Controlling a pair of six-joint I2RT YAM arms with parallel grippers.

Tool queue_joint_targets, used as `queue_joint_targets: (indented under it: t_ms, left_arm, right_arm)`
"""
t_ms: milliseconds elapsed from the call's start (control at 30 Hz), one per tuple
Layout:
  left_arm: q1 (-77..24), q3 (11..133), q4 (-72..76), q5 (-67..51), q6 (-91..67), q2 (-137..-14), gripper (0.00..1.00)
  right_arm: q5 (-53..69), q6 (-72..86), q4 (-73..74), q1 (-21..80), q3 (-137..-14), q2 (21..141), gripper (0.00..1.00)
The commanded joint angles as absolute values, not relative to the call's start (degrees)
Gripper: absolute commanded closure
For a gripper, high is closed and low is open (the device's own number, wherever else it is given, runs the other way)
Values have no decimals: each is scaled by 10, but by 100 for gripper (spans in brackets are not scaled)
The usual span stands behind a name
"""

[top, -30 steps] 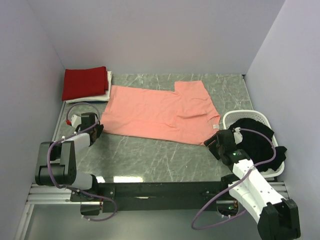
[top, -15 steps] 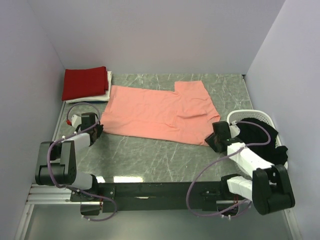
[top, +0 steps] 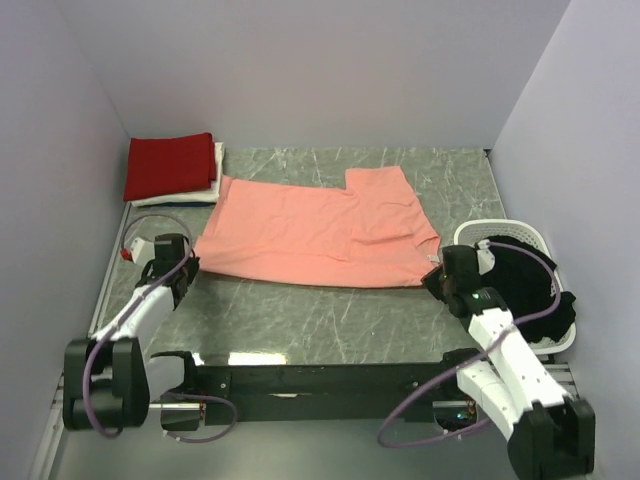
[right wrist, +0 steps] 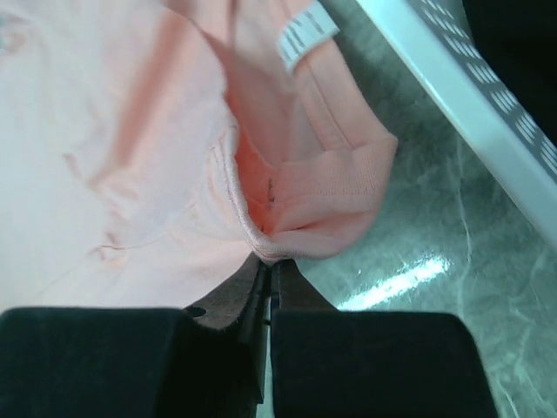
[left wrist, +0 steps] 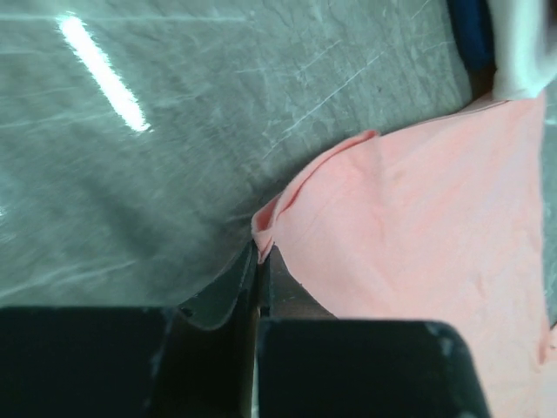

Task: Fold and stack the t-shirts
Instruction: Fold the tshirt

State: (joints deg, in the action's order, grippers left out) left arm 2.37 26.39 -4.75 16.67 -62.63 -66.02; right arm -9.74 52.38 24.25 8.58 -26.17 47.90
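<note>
Salmon-pink t-shirt (top: 320, 228): soft matt cloth, fine knit, lightly creased. Ribbed neckband (right wrist: 344, 178), coarser in texture; small white woven label (right wrist: 300, 33) inside the neck.

Table (top: 300, 310) under the salmon-pink t-shirt: grey-green marbled stone look, pale veins, smooth and glossy, streaks of lamp glare.

Deep red t-shirt (top: 170, 165) off its far left corner: matt cloth, folded thick. White t-shirt (top: 217, 172) beneath that: matt cloth too.

Basket (top: 490, 226) just right of it: white slatted plastic, smooth, slight sheen. Black t-shirt (top: 520, 285) inside: limp matt cloth.

Left gripper (left wrist: 258, 266) and right gripper (right wrist: 268, 270) at its near corners: matt black plastic.

Walls (top: 300, 70) beyond it: pale lilac, smooth, matt.
</note>
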Motion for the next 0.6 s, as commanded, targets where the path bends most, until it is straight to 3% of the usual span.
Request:
queue_joint_targets:
  t_ms: [0,567]
  left_arm:
    - [25,255,-128,219,-639,-580,99]
    - [13,200,-347,244,-733,-312,95]
  right_arm:
    - [-101,509,327,79,-277,408,100]
    - [-29,539,540,77,-316,152,98]
